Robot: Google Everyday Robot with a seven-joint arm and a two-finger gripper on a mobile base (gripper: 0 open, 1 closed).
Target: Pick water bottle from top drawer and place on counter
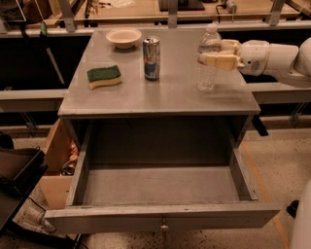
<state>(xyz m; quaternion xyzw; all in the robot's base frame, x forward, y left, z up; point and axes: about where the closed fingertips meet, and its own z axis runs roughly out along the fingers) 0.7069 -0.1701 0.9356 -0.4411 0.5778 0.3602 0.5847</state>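
Observation:
The water bottle (206,77), clear with a white cap, stands upright on the right side of the grey metal counter (170,95). My gripper (212,52) reaches in from the right on a white arm (272,58). Its cream fingers (221,61) sit on either side of the bottle's upper body and are opening. The top drawer (163,216) is pulled fully open below the counter. Its inside is bare and its small knob (164,227) faces front.
A silver-and-blue can (151,58), a green-and-yellow sponge (104,76) and a small white bowl (124,37) stand on the counter's left and middle. A wooden workbench (141,10) runs behind. A cardboard box (56,163) and a dark bin (14,172) sit left of the drawer.

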